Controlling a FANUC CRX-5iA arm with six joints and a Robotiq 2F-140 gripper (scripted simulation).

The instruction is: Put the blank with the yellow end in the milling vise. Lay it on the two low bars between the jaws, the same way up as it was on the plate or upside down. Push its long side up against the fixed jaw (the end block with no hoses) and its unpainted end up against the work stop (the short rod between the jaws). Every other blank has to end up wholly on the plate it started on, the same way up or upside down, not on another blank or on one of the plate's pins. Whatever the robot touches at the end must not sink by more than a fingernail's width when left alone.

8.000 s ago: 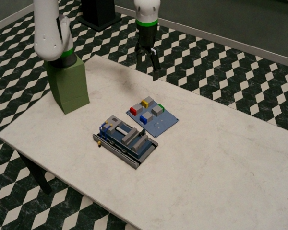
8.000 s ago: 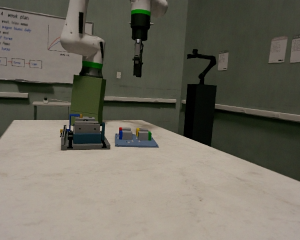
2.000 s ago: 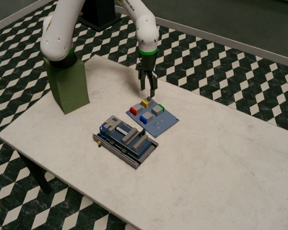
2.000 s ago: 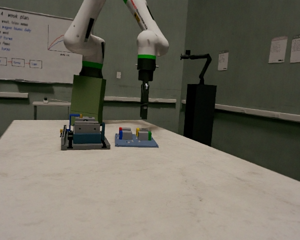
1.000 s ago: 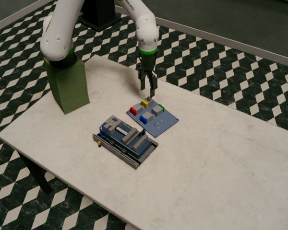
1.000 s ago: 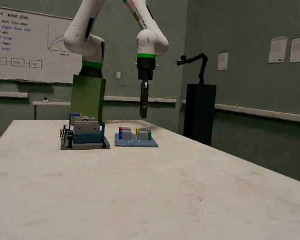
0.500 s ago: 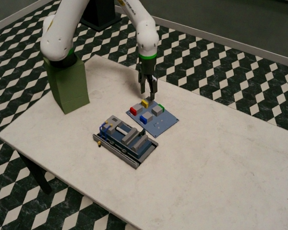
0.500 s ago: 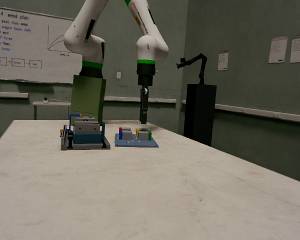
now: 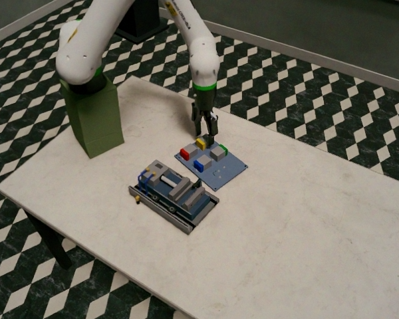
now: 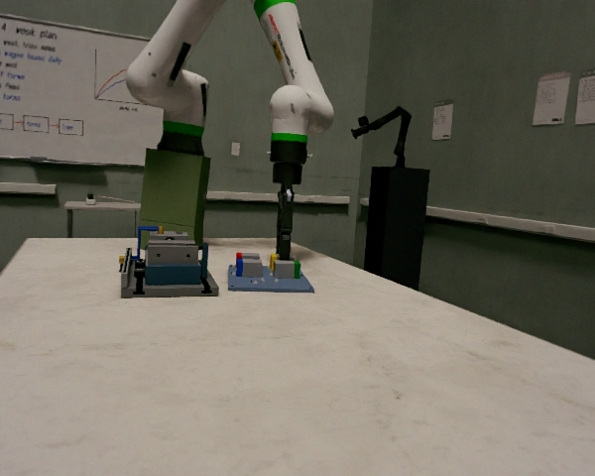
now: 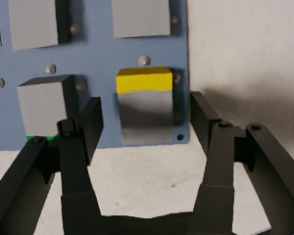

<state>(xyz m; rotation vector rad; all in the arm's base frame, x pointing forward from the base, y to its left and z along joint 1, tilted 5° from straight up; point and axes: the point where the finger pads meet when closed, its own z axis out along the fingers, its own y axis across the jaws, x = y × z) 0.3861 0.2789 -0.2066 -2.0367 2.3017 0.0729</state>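
1. Gripper with black two-finger linkage, its fingers apart, reaches down around the block-shaped grey blank with the yellow end, holding nothing.
2. That blank lies on the flat blue plate (near a corner, beside small rounded pins).
3. Nothing of the transfer is done: gripping, lifting, laying on the bars and pushing against fixed jaw and stop all remain.
4. Three similar blanks share the plate: grey with a red end, grey with a blue end, grey with a green end.
5. Nearby sits the grey-and-blue milling vise, with blocky jaws and thin blue hoses.
6. Beneath everything spreads a pale, faintly veined, stone-like tabletop.
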